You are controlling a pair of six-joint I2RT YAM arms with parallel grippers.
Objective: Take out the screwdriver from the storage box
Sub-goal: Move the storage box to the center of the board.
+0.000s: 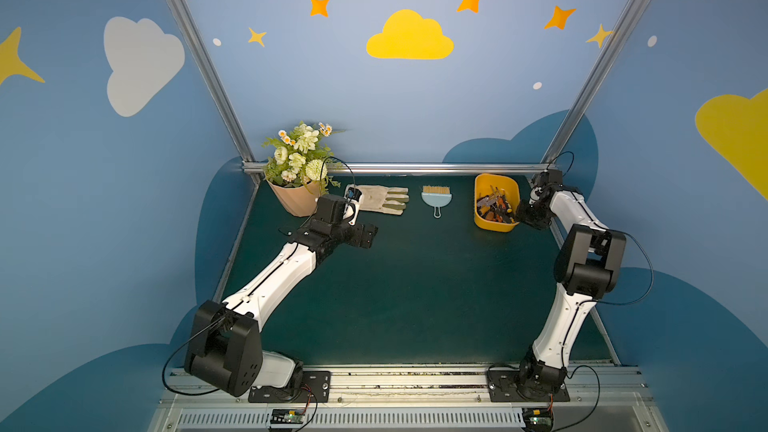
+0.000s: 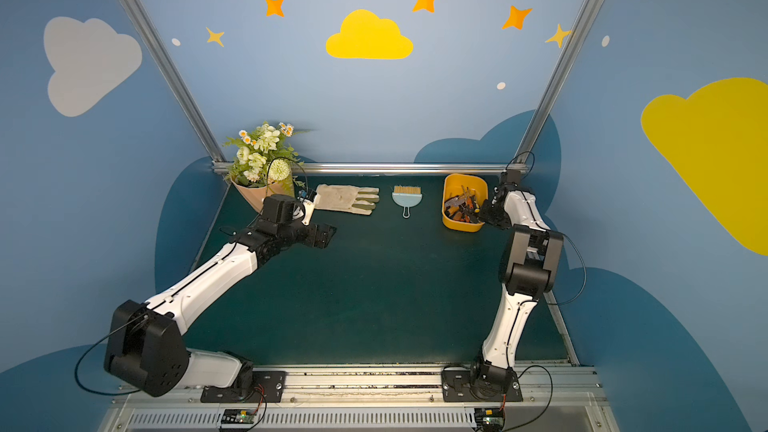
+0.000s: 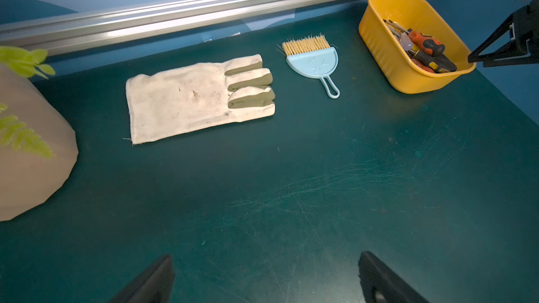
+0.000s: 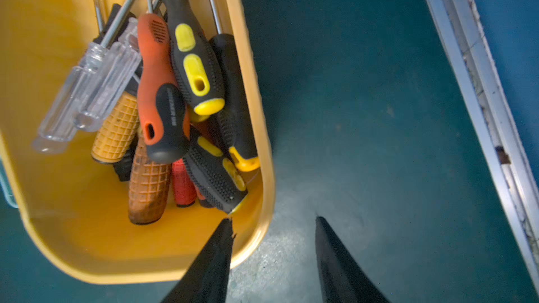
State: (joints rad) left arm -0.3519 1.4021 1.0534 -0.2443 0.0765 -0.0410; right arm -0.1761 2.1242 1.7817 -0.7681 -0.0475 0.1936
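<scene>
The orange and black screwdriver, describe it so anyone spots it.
Look in the yellow storage box at the table's far right corner. The screwdriver lies on top beside two clear handles; only its handle is orange with a black butt.

A staged robot-lab booth: aluminium frame rail (image 1: pixel 395 168), cloud-and-star painted walls (image 1: pixel 409 35), dark green tabletop (image 1: pixel 415 284), bolted-down robot arms (image 1: pixel 274 280).

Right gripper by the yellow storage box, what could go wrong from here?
The right gripper straddles the storage box wall, one finger inside, one outside: closing could pinch the wall and drag the box. The screwdrivers lie piled and crossed, so lifting one might pull others along.
</scene>
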